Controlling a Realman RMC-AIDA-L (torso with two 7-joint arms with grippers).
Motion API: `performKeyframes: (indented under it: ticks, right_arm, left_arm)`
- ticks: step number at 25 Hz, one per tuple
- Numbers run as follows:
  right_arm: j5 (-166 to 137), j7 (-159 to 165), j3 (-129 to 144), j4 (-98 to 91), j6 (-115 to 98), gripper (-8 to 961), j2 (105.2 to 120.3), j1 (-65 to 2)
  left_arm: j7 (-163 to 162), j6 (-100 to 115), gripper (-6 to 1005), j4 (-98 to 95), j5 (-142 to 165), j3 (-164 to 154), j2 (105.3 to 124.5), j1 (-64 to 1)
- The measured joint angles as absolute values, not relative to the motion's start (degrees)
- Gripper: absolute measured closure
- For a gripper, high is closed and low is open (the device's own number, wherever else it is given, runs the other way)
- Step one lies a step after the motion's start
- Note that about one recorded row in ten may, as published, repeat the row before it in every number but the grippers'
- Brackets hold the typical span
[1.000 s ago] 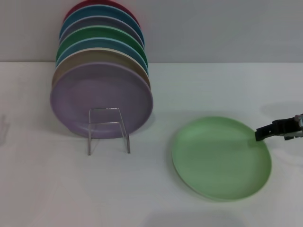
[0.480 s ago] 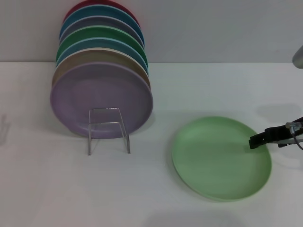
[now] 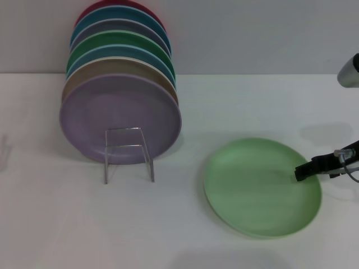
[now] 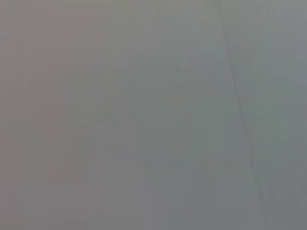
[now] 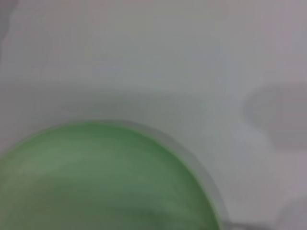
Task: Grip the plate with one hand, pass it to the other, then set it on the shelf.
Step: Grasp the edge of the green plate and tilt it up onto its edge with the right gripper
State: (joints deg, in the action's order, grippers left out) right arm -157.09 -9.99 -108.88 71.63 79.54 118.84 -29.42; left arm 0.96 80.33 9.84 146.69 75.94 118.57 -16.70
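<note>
- Right gripper (image 3: 303, 171) is reaching in from the robot's right, its black tip now lying over the right rim of the mint-green plate (image 3: 261, 188). How far its fingers are parted cannot be told, and nothing shows that it has a hold on anything yet.
- Compared with a second ago, the tip has been advancing inward and slightly downward: it was then already over the plate's rim and is now slightly further in. A grey arm segment (image 3: 349, 70) has also come into the head view at the right edge.
- The plate is lying flat on the white table (image 3: 185, 235), in the same spot as before, well apart from the wire plate rack (image 3: 128, 153).
- The rack is holding a row of upright plates, with the lavender plate (image 3: 120, 119) at the front and its looped front wire standing bare before it.
- In the right wrist view the plate (image 5: 103, 179) is filling the lower part, which fits a close approach to its rim.
- Judgement: the first step, gripping the plate, is in progress; the handover and the placing on the rack are not yet begun.
- The left gripper is not visible in any view.
</note>
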Motion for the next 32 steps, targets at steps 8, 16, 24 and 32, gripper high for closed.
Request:
performKeyframes:
  ticks: [8,16,24,32]
  right_arm:
    - [-157.0,-9.5,-107.9,71.0,78.5,192,118.91,-29.7]
    - [-156.9,-9.8,-107.8,70.3,78.3,323,118.92,-30.0]
    - [-156.9,-9.9,-107.6,70.3,78.4,483,118.92,-30.1]
    - [-156.6,-9.9,-105.9,69.9,77.3,561,118.92,-30.1]
  left_arm:
    - [1.0,80.3,256,9.8,146.7,75.8,118.56,-16.7]
    - [1.0,80.3,260,9.8,146.7,75.7,118.56,-16.7]
    - [1.0,80.3,264,9.8,146.7,75.6,118.56,-16.7]
    - [1.0,80.3,268,9.8,146.7,75.8,118.56,-16.8]
